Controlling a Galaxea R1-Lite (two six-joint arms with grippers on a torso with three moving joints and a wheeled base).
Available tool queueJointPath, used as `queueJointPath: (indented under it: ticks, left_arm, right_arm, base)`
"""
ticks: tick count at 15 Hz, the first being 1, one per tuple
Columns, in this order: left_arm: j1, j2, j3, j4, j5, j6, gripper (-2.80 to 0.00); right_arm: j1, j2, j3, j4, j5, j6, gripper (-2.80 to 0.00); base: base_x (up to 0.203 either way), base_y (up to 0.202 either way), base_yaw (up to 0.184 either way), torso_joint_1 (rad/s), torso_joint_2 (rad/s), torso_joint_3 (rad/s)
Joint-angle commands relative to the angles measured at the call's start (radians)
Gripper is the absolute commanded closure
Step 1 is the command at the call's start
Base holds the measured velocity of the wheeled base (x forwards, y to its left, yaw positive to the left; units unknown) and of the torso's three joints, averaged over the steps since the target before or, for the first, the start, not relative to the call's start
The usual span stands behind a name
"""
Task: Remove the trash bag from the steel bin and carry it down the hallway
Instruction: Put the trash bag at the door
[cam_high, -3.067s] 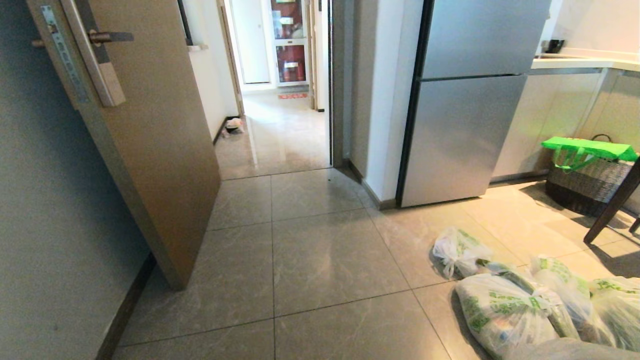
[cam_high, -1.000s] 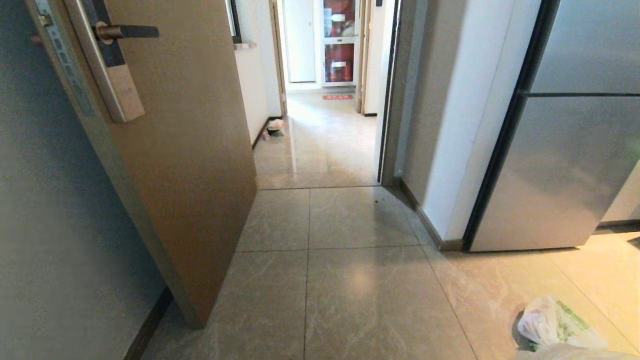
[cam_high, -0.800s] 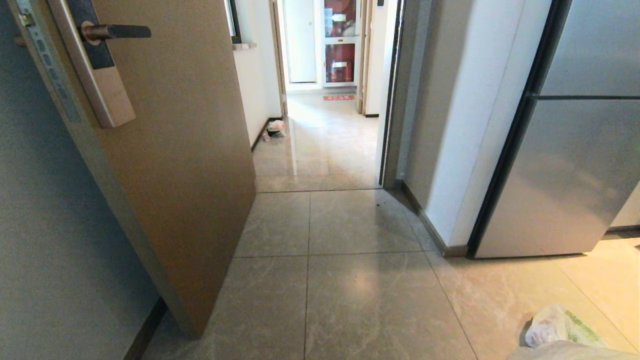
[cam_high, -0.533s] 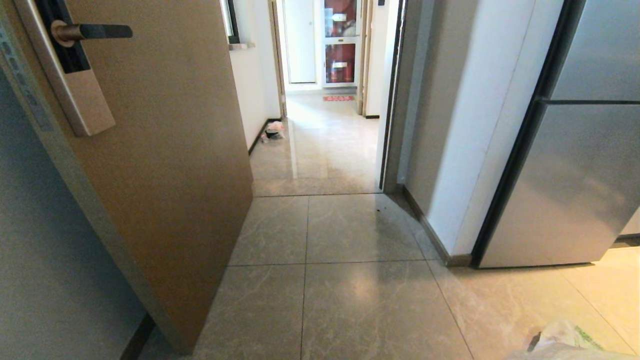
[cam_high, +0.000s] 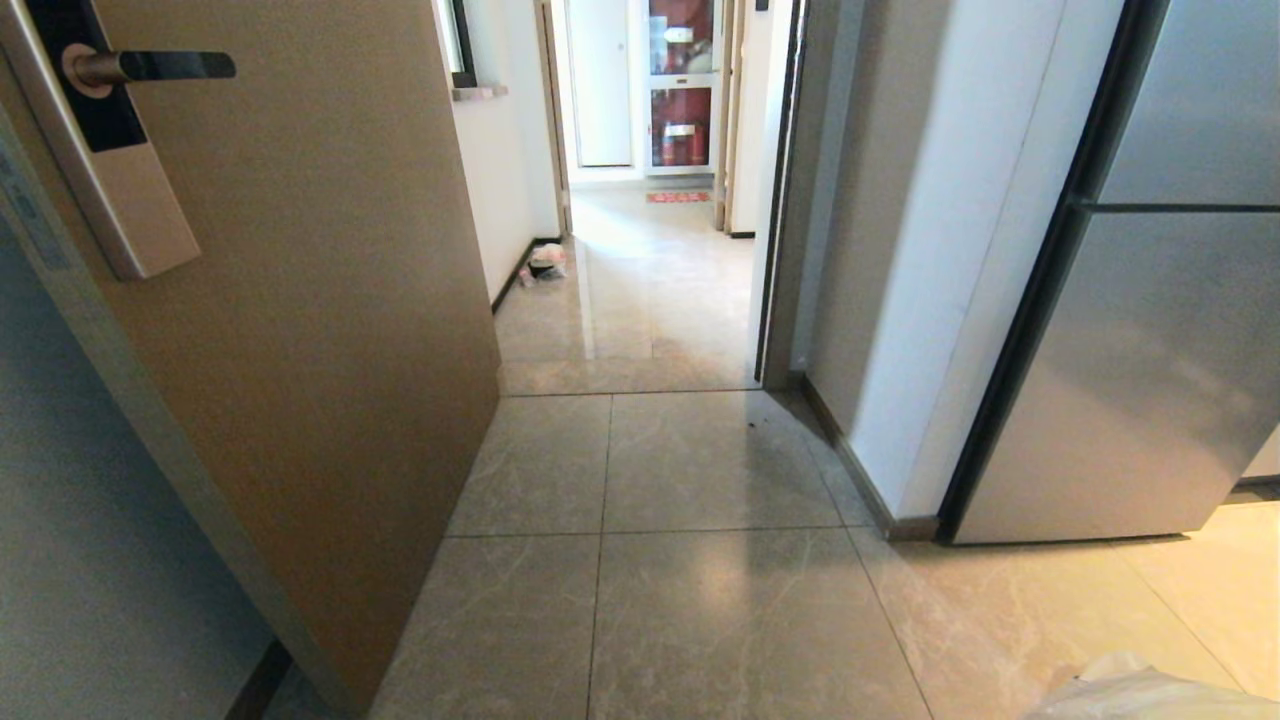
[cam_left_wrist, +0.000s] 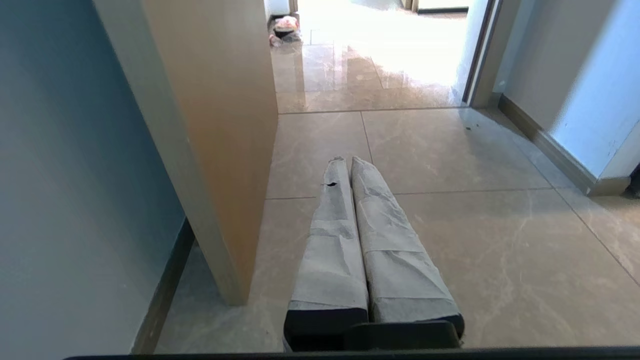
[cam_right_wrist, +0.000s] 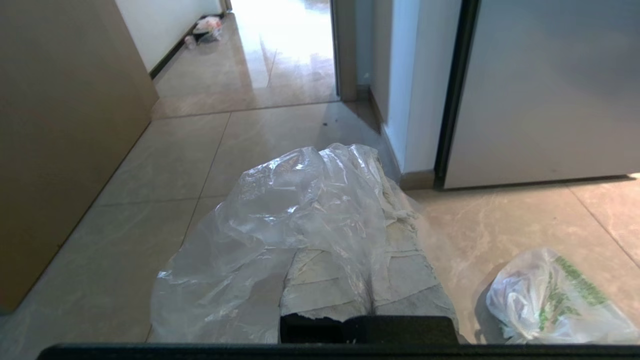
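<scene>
Over right fingers (cam_right_wrist: 345, 280): clear trash bag (cam_right_wrist: 280, 220) draped.

We face an open doorway onto the hallway (cam_high: 640, 290), its glossy beige floor running ahead to a red cabinet (cam_high: 680, 120). A tan door (cam_high: 300, 300) with a lever handle (cam_high: 150, 67) stands ajar on our left, and a steel refrigerator (cam_high: 1150, 350) stands on our right. Neither end effector shows here; a wrinkled edge of clear plastic (cam_high: 1150, 690) pokes in at the lower right, and a small pale bundle (cam_high: 547, 260) lies by the hallway's left wall.
</scene>
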Motion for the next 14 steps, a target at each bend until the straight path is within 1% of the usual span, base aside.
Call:
queueJointPath:
  ticks: [1, 2, 3, 14]
  left_arm:
    - [0.001, 0.0, 0.003, 0.0, 0.0, -0.002, 0.0]
    - [0.001, 0.0, 0.003, 0.0, 0.0, -0.002, 0.0]
    - [0.001, 0.0, 0.002, 0.0, 0.0, -0.002, 0.0]
    - [0.001, 0.0, 0.003, 0.0, 0.0, -0.003, 0.0]
  right_arm:
    - [0.001, -0.002, 0.002, 0.0, 0.0, 0.001, 0.0]
    - [0.001, -0.002, 0.002, 0.0, 0.0, 0.001, 0.0]
    - [0.001, -0.002, 0.002, 0.0, 0.0, 0.001, 0.0]
    - [0.001, -0.001, 0.002, -0.001, 0.001, -0.001, 0.0]
  base:
    - [0.0, 0.0, 0.0, 0.0, 0.0, 0.0]
    - [0.0, 0.0, 0.0, 0.0, 0.0, 0.0]
    - [0.123, 0.0, -0.003, 0.004, 0.0, 0.001]
    - [0.192, 0.0, 0.001, 0.003, 0.0, 0.004]
